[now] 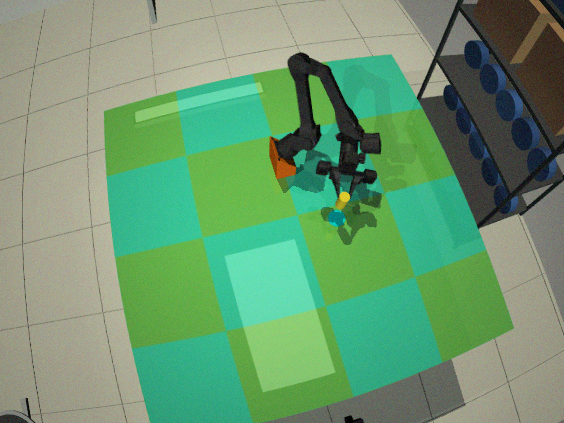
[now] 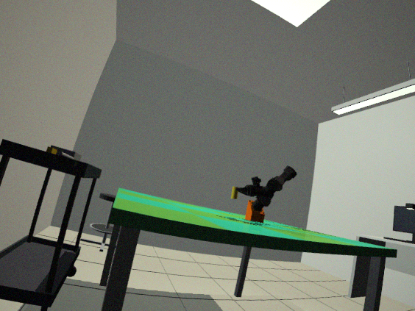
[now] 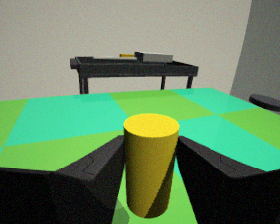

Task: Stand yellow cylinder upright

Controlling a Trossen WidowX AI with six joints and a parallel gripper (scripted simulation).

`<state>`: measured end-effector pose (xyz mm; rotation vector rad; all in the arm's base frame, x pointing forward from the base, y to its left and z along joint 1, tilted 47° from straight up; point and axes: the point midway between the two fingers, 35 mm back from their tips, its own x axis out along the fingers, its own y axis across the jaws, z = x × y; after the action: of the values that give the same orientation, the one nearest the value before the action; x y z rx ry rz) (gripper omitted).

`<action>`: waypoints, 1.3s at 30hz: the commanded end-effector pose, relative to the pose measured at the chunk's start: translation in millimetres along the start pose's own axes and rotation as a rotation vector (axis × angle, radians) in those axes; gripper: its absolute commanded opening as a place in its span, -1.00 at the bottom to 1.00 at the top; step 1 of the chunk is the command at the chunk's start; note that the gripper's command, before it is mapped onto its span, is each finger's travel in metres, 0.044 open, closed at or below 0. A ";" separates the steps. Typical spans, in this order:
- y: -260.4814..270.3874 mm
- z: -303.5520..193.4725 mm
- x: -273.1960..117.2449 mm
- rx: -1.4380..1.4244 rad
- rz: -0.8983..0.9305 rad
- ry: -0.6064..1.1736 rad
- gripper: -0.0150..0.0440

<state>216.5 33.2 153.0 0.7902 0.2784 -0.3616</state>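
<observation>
My gripper [image 1: 343,195] [image 2: 235,189] [image 3: 150,142] is shut on the yellow tall cylinder [image 1: 343,200] [image 2: 234,192] [image 3: 149,168]. The cylinder is about upright between the fingers, its round top towards the top of the wrist view. In the exterior view it hangs clear above the table. The cyan circle [image 1: 336,218] lies on the table, just below the cylinder in the top view, partly in shadow. The circle cannot be made out in the wrist view.
An orange block [image 1: 281,162] [image 2: 254,212] is at the arm's base on the checkered green and teal table [image 1: 160,291] [image 2: 165,208]. A shelf rack [image 1: 452,36] stands beyond the table's right edge in the top view. A black cart [image 2: 40,159] [image 3: 134,68] stands beyond the table.
</observation>
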 end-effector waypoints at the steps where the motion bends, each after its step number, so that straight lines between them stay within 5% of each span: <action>1: 0.7 1.5 -1.4 0.028 0.014 -0.018 -0.14; 39: 6.8 -32.1 5.9 0.065 0.012 -0.021 -0.14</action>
<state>220.6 55.9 136.8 0.8483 0.2464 -0.3668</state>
